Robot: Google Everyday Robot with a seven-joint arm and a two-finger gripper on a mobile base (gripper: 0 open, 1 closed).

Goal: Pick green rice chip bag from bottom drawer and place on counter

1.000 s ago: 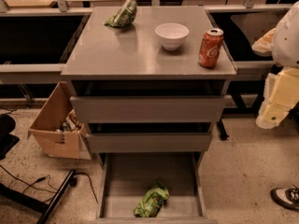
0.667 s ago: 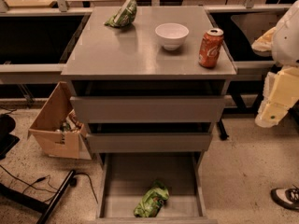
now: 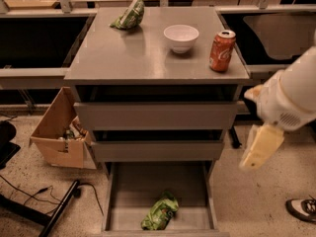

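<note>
arm (image 3: pixel 296 90): white, rounded, vent slots | claw (image 3: pixel 260 147): cream, perhaps blocky, at far right

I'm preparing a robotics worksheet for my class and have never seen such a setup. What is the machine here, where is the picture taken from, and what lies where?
There is only one picture, from a single camera looking down at the front of a grey drawer cabinet. Where the camera is mounted is not on record. The pale shape on the right is the robot's arm. Its gripper hangs beside the cabinet at drawer height, with no object seen in it. On the counter are a dark green bag, a white bowl and a soda can. The bottom drawer is pulled open, and the green rice chip bag lies on its floor.
</note>
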